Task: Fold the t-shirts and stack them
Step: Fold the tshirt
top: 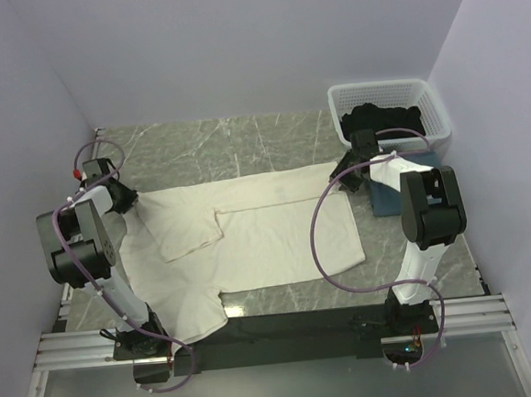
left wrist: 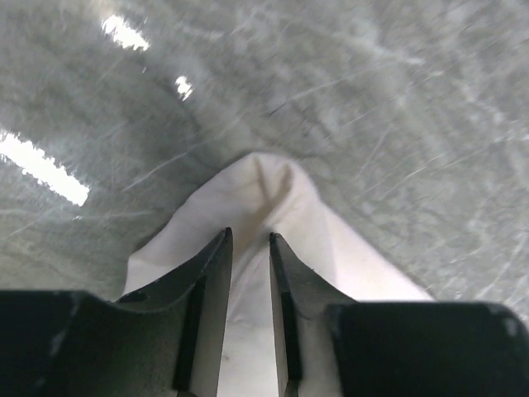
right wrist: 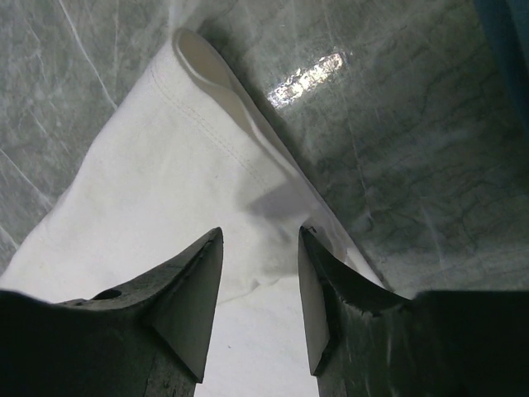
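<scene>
Lab cell: bare walls (top: 235,44) enclose marble-patterned table (top: 242,136).

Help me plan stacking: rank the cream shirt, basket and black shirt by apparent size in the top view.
1. Cream shirt, by far largest.
2. Basket.
3. Black shirt, bunched inside the basket, so only partly visible.

Two dark wedge-shaped fingers of the right gripper (right wrist: 260,236) stand apart over a cream-white cloth t-shirt (right wrist: 165,165). Its stitched hem corner curls open on the grey veined marble table (right wrist: 397,165). A blue edge (right wrist: 511,33) shows at top right.
</scene>
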